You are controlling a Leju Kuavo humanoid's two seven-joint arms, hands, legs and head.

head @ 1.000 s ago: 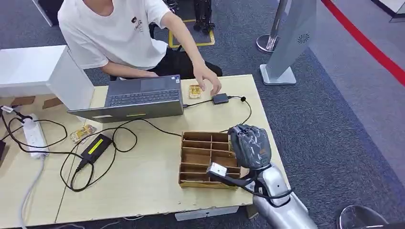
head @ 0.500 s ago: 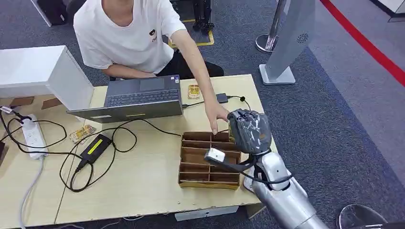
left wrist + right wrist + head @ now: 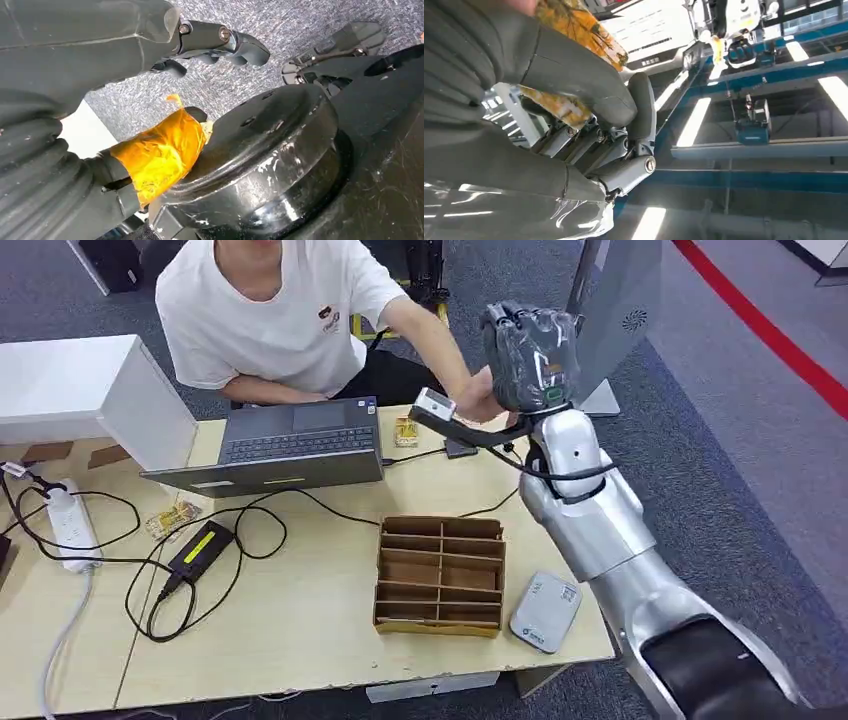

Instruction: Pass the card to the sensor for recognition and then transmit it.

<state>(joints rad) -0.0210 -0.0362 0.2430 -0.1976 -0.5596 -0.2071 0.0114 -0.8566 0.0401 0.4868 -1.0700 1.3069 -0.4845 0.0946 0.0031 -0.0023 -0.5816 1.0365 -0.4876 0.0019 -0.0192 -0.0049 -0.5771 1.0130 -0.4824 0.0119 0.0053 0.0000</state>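
While the card (image 3: 574, 30) is pinched in the raised right hand (image 3: 528, 355) above the counter's (image 3: 300, 630) far edge, beside a person's hand (image 3: 478, 400), it could get dropped if released early.

My arm (image 3: 590, 510) is smooth glossy silver metal; the table (image 3: 300, 630) is pale matt wood, the tray (image 3: 440, 575) brown cardboard, the floor (image 3: 700, 470) rough grey carpet.
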